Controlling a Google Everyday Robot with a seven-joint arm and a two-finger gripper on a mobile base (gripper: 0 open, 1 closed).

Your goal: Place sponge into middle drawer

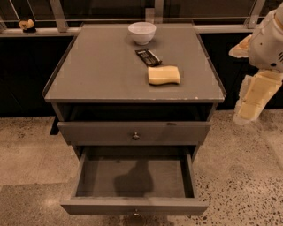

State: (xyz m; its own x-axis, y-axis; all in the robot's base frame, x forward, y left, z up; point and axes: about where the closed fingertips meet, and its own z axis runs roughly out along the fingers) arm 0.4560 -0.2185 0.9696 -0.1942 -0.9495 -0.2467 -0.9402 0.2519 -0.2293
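The pale yellow sponge (164, 75) lies flat on the grey cabinet top (101, 70), right of centre, near the front edge. The middle drawer (132, 205) is the lower of the two; it is pulled out, and its inside is bare with a shadow on the floor. The drawer above it (135, 132) has a round knob and stands nearly shut. My gripper (250, 103) hangs off the cabinet's right side, well above the height of the top, well clear of the sponge, with nothing seen in it.
A white bowl (142, 32) stands at the back of the top. A small dark snack bar (148, 57) lies between the bowl and the sponge. A railing (57, 13) runs behind the cabinet. Speckled floor (239, 176) surrounds it.
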